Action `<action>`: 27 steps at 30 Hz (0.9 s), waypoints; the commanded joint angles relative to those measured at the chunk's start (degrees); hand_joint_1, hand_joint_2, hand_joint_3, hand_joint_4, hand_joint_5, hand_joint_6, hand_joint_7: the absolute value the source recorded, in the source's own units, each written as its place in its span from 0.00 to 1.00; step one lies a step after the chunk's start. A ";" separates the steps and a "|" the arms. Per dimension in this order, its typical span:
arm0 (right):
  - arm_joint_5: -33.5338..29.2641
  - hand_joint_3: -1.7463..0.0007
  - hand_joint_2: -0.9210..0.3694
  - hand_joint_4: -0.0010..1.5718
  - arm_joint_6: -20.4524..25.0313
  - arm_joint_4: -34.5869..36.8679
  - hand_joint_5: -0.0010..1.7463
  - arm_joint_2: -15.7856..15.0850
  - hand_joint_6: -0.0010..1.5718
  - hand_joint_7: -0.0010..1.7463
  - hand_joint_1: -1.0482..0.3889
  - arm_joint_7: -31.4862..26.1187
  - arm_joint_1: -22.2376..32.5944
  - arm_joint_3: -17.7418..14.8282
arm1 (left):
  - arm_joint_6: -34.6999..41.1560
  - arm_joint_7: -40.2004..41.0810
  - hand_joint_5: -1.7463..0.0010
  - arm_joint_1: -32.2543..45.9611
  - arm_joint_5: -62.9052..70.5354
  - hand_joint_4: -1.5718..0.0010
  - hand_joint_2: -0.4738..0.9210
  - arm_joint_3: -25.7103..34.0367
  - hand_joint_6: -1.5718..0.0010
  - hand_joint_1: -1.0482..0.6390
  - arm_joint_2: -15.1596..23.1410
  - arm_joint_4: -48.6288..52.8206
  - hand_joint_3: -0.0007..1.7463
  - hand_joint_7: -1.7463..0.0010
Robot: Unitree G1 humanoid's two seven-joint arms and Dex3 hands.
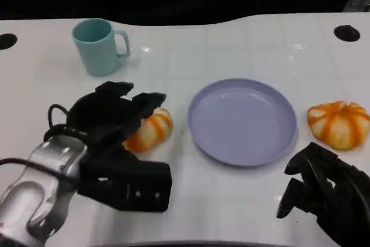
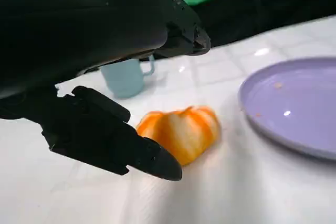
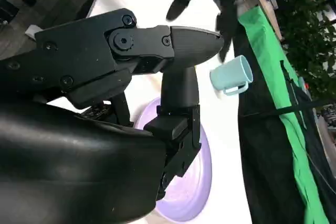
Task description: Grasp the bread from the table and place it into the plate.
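A teal mug [image 1: 97, 46] stands upright toward the far left corner of the white table [image 1: 231, 44], well in from the edges, its handle turned toward the right edge. A round black hole [image 1: 7, 41] sits at the left edge, and another hole [image 1: 346, 32] near the far right corner. Beyond the far edge hangs a green cloth [image 3: 273, 103], with leafy plants [image 3: 310, 30] behind it.

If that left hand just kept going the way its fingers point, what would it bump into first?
Most likely the orange striped bread: the left hand reaches toward it, with both fingers still to one side. Depth is unclear; the plate lies beyond.
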 commanded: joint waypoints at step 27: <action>0.98 0.80 0.00 0.41 0.85 -1.75 1.00 -0.52 0.31 0.91 0.41 -0.02 0.94 -1.18 | 1.98 8.72 0.88 -24.97 -6.32 0.99 0.90 -7.28 0.87 0.36 -13.97 51.91 0.00 1.00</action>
